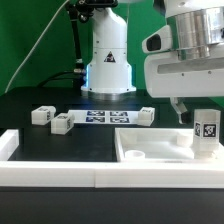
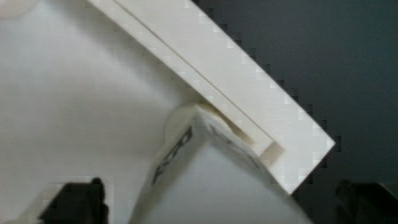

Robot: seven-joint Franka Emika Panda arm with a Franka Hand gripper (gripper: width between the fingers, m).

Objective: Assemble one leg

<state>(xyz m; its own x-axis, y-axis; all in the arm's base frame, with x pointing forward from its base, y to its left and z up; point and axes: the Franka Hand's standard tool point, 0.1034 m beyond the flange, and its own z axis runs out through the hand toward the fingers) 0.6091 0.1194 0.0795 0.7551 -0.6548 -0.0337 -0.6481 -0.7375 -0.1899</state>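
Observation:
One leg (image 1: 205,128), a white square post with a black-and-white tag, stands upright in the corner of the large flat white tray-like piece (image 1: 150,152), at the exterior view's right. My gripper (image 1: 200,110) is just above it, fingers straddling its top. In the wrist view the leg (image 2: 222,165) rises toward the camera between the dark fingertips (image 2: 75,202), which stand wide apart with a gap to the leg on both sides. The gripper (image 2: 221,208) looks open. The tray piece's raised rim (image 2: 214,70) runs diagonally beside the leg.
Three more legs lie on the black table: two at the exterior view's left (image 1: 42,116) (image 1: 62,124) and one further right (image 1: 145,118). The marker board (image 1: 105,118) lies between them. A white wall (image 1: 60,170) runs along the front. The robot base (image 1: 108,65) stands behind.

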